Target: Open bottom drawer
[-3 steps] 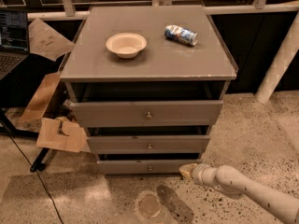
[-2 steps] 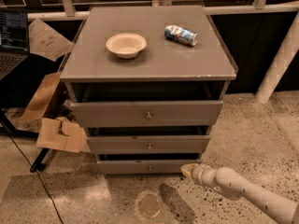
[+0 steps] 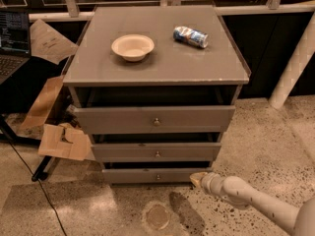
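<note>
A low grey three-drawer cabinet (image 3: 98, 70) is pictured on a speckled stone floor (image 3: 256, 146), with the cream-tipped gripper (image 3: 197, 179) of a pale, tube-like robot arm (image 3: 246, 196) held low at the cabinet's foot. The bottom drawer (image 3: 130, 176), the narrowest flat grey front of the three, is found directly left of the gripper, whose tip is set at or just beside the drawer's right end; contact cannot be confirmed. Whether the gripper is released or clenched cannot be told. The drawer's small round silvery knob (image 3: 158, 176) is seen further left of the gripper, at the centre of the front, and is not yet held. The drawer is judged to be unopened, or barely opened. For the step to be done well, the gripper would need to be carried left to the knob, seated squarely on it, and drawn straight back so that the front is not skewed. The mid-sized grey drawer front (image 3: 128, 152), up and to the left of the gripper, should be left untouched, as should the shallow cream bowl (image 3: 133, 46) and crumpled blue-and-silver can (image 3: 190, 36) far above.
</note>
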You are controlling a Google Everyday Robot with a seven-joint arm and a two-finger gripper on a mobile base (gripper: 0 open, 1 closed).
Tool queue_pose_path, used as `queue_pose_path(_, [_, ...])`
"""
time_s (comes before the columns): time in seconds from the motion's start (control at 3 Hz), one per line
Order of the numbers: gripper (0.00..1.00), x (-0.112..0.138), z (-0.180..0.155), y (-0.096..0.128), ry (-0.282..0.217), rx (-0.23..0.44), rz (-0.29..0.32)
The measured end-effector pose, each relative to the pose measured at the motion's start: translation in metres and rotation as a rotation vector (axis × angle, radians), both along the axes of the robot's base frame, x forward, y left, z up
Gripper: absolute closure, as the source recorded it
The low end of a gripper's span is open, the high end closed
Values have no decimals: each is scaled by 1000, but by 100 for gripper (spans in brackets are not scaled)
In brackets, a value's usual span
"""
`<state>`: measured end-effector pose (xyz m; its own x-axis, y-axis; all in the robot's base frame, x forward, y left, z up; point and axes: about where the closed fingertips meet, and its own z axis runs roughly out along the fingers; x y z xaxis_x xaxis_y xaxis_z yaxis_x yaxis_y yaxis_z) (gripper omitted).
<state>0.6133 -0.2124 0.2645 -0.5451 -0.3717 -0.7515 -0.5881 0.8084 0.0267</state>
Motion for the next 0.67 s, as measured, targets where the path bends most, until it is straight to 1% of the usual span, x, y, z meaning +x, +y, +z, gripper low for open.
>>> queue_pose_path(0.33, [100,46,-22,7,11,-63,26])
queue_pose_path(0.67, [100,46,-22,7,11,-63,26])
